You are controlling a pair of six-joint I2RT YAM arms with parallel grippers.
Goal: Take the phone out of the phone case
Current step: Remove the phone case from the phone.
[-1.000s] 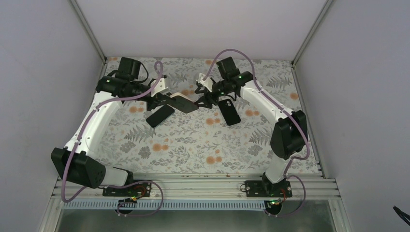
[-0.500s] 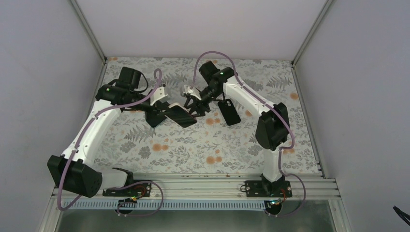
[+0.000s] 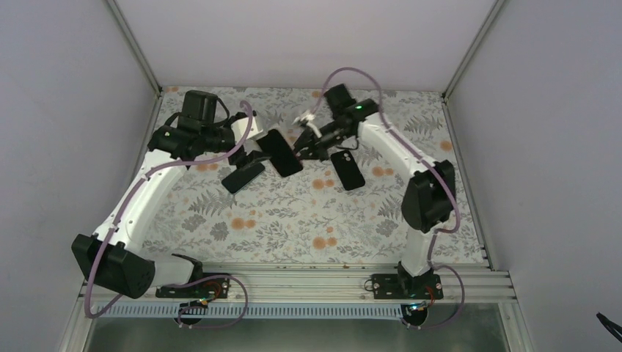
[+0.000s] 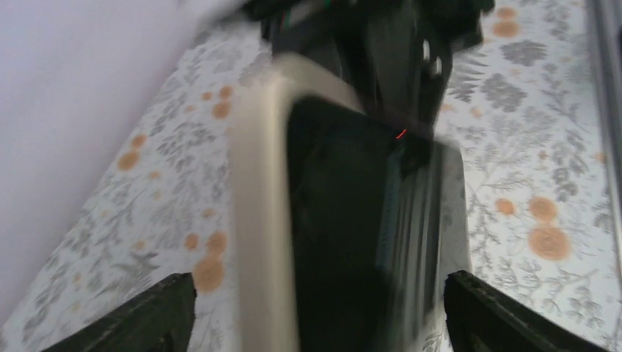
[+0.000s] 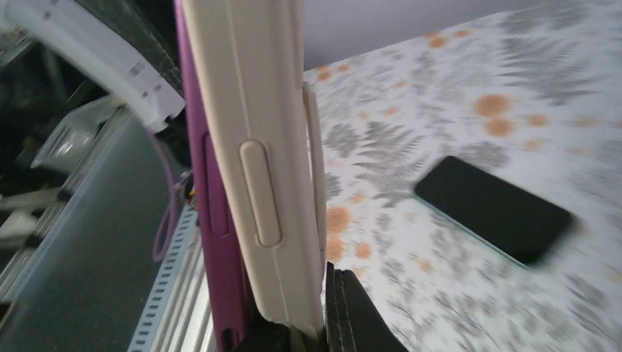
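Observation:
The phone case (image 3: 282,152) is cream with a purple phone (image 5: 209,220) inside, and it hangs above the table's back middle. My right gripper (image 3: 299,147) is shut on its right end. In the right wrist view the case (image 5: 257,147) stands on edge, pinched at the gripper (image 5: 308,319). My left gripper (image 3: 257,152) is open at the case's left end. In the left wrist view its fingers (image 4: 147,315) stand wide apart on either side of the case (image 4: 257,220), not touching it. The dark screen (image 4: 345,220) faces that camera.
A bare black phone (image 3: 243,177) lies on the floral table below my left gripper. Another dark phone (image 3: 347,169) lies to the right of the held case. The enclosure's walls rise on three sides.
My left gripper has opened and let go of the cased phone. My right gripper has shut on its other end and swung it back and up.

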